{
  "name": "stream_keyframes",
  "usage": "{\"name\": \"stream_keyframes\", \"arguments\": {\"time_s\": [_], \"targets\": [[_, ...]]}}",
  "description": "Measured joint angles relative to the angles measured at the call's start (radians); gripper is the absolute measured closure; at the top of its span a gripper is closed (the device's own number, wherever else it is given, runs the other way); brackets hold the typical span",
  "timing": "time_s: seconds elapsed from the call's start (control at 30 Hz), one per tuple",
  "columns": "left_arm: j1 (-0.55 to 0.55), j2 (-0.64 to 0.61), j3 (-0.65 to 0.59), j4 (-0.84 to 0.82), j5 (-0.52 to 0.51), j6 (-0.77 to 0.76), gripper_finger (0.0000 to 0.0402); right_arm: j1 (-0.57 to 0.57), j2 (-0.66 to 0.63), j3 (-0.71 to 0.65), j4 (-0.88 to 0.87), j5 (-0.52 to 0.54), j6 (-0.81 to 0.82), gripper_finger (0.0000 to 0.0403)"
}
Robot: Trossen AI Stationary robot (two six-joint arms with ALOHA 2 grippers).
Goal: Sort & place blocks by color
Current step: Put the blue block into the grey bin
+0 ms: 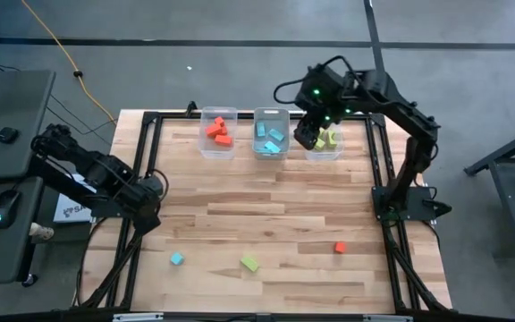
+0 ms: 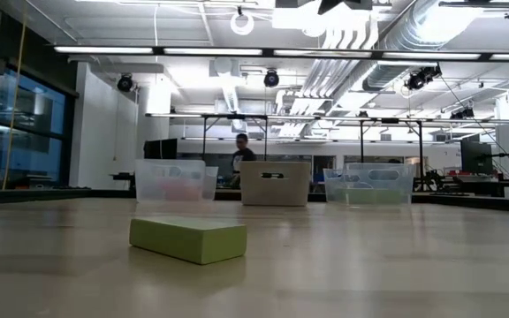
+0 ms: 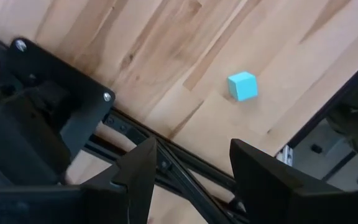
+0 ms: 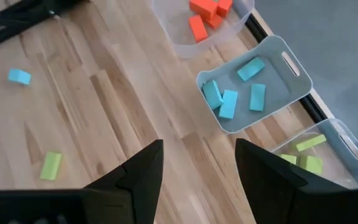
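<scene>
Table: a light wooden table (image 1: 266,224) with a black frame along its edges.
Bins: three bins, the outer two clear and the middle one opaque grey, stand in a row at the far edge. The left bin (image 1: 217,133) holds red-orange blocks (image 1: 219,131), the middle bin (image 1: 271,134) holds light blue blocks (image 1: 271,140), and the right bin (image 1: 326,143) holds yellow-green blocks (image 1: 328,139).
Loose blocks: three lie well apart near the front edge of the table: a blue cube (image 1: 177,258) on the left, a green bar (image 1: 249,263) in the middle, and a red-orange cube (image 1: 339,248) on the right.
Right gripper: the right gripper (image 1: 306,136) hangs above the gap between the middle and right bins; its fingers are spread and hold nothing, as the right wrist view shows.
Left gripper: the left gripper (image 1: 153,190) waits at the left edge of the table over the frame; its fingers are spread apart and empty.
Room: a person (image 2: 241,155) shows far behind the bins in the low view.
</scene>
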Motion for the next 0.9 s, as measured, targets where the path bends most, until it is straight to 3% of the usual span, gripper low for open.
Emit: {"name": "stream_keyframes", "arguments": {"time_s": [0.17,0.4,0.5,0.9], "targets": [[-0.004,0.000,0.000,0.009,0.015,-0.113,0.0220,0.027,-0.026,0.000,0.000,0.000,0.034,0.0213],[-0.031,0.011,0.000,0.215,-0.017,-0.285,0.0220,0.049,-0.023,-0.001,0.000,0.000,0.041,0.0213],[-0.046,0.035,0.000,0.232,-0.030,-0.340,0.0220,0.053,-0.021,-0.003,0.000,0.000,0.041,0.0213],[-0.124,0.196,0.000,0.233,-0.031,-0.376,0.0220,0.052,-0.021,-0.003,0.000,0.052,0.044,0.0213]]}}
